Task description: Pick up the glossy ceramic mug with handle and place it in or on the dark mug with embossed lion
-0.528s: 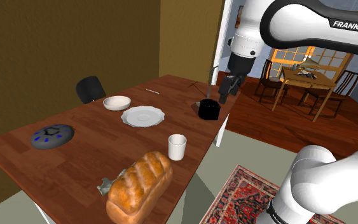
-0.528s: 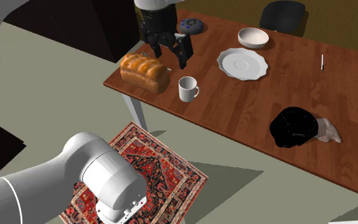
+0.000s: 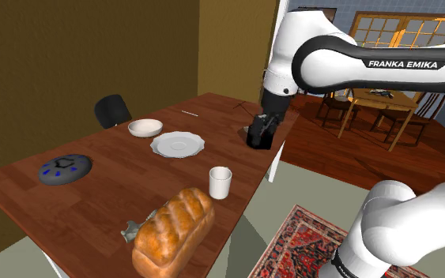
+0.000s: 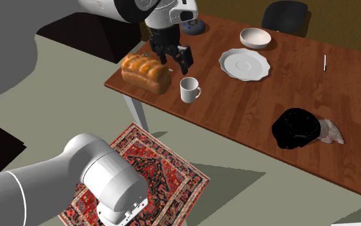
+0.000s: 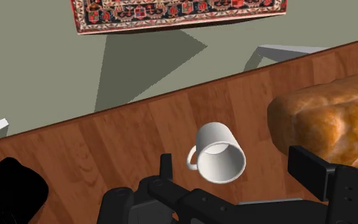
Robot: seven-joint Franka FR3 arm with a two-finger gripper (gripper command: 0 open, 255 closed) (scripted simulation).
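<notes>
White mug (image 4: 189, 90): upright on the tabletop (image 3: 110, 188), close to its front edge. Just beside the bread loaf (image 4: 147, 70), not touching it. Open mouth up, nothing visible inside; handle turned away from the loaf, toward the dark mug (image 4: 295, 127).

Dark mug: well apart, at the other end of the same edge.

Gripper (image 4: 175, 58): half a second back it hung higher over the loaf end of the tabletop. It has since sunk and drifted toward the white mug, and the arm's elbow has swung into the second exterior view. Fingers spread wide, nothing between them. In the wrist view the white mug lies between the two fingers, below them and untouched.

Reading: an approach in progress, lining up for the grasp. Nothing lifted, placing not begun. The next move calls for more descent, centred on the cup's body. The loaf crowds one finger, so clearance on that side looks tight. A nudge could slide the mug toward the edge.

White plate (image 3: 177, 144) and bowl (image 3: 145, 127) lie farther in, out of the way.
</notes>
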